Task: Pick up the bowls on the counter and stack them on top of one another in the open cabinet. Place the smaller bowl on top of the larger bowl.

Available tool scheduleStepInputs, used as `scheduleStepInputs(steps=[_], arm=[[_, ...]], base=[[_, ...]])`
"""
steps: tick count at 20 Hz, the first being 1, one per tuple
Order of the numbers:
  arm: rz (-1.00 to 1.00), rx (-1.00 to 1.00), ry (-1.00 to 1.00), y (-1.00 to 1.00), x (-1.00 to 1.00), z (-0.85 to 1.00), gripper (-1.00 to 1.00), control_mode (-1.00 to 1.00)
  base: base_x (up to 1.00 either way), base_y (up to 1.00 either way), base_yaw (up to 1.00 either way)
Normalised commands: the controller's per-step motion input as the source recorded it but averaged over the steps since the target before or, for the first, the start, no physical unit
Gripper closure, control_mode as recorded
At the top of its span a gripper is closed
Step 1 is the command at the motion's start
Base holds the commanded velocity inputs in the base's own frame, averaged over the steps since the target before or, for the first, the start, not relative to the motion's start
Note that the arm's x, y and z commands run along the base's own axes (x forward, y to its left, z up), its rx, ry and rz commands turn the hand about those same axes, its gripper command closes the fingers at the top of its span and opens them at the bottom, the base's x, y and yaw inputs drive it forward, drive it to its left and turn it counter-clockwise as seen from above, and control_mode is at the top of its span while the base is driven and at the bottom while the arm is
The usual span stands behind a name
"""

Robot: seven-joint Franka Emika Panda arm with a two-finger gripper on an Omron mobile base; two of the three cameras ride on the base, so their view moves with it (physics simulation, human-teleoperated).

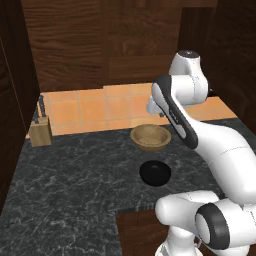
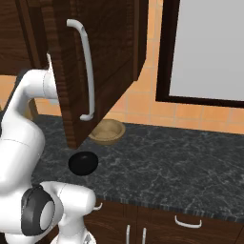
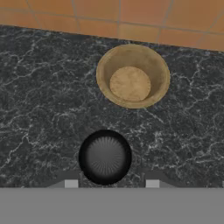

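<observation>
The wide tan wooden bowl point(image 1: 150, 137) point(image 2: 107, 131) point(image 3: 132, 76) sits on the dark marbled counter point(image 1: 75, 170) near the tiled wall. The small glossy black bowl point(image 1: 155, 173) point(image 2: 83, 163) point(image 3: 105, 156) rests a short way in front of it, apart from it. In the hand view my gripper point(image 3: 111, 184) hangs open well above the counter. Its two fingertips point(image 3: 70, 183) stand wide apart on either side of the black bowl's near edge, with nothing between them. The dark brown cabinet door point(image 2: 105, 57) stands open above the bowls and hides my hand in the right base view.
A tan knife block point(image 1: 41, 131) stands at the counter's far left against the orange tiles point(image 1: 100, 107). The cabinet door's long white handle point(image 2: 86, 71) juts away from the arm. A dark-framed pale panel point(image 2: 205, 47) fills the wall to the right.
</observation>
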Motion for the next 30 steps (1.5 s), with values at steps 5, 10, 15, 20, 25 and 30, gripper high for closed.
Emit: scheduleStepInputs(steps=[5, 10, 15, 20, 25, 30], arm=[[-0.04, 0.0, 0.04, -0.1, -0.01, -0.53, -1.0, -1.0], [-0.13, 0.0, 0.1, 0.0, 0.02, -1.0, -1.0, -1.0], [-0.15, 0.01, 0.02, -0.08, 0.04, -1.0, -1.0, -1.0], [-0.19, 0.14, 0.0, -0.14, 0.11, -0.91, -1.0, -1.0], [-0.19, 0.13, 0.01, -0.12, 0.08, -0.74, -1.0, -1.0], [-0.07, 0.01, 0.0, 0.0, 0.14, -0.39, -1.0, -1.0]], base=[[0.0, 0.0, 0.0], [0.0, 0.0, 0.0], [0.0, 0.0, 0.0], [0.0, 0.0, 0.0], [0.0, 0.0, 0.0], [0.0, 0.0, 0.0]])
